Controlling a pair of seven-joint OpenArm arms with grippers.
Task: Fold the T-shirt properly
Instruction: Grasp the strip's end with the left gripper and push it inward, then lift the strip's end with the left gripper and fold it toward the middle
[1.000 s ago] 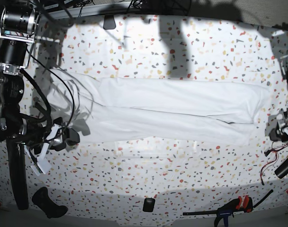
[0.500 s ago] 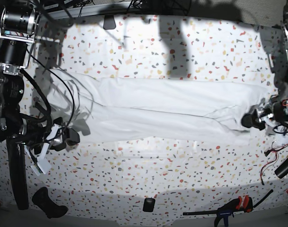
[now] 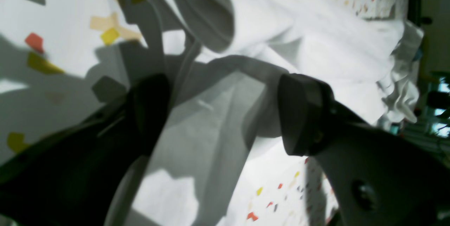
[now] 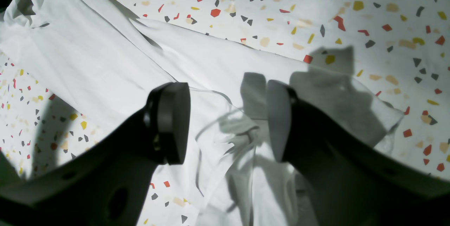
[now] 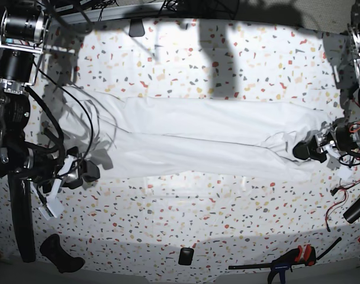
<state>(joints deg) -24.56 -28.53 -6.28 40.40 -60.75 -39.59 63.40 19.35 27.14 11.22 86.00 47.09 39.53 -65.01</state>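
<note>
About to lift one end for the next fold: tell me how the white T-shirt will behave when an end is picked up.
The T-shirt will probably drape and sag: its cloth already wrinkles between the open left gripper fingers. It looks thin and light, and the long band will likely trail along the speckled table.

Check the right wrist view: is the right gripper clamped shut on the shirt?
No: the right gripper stands open, its fingers apart over the T-shirt, with cloth showing between them.

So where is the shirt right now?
In the base view the shirt lies stretched across the middle of the speckled table, with the right gripper at one end and the left gripper at the other.
</note>
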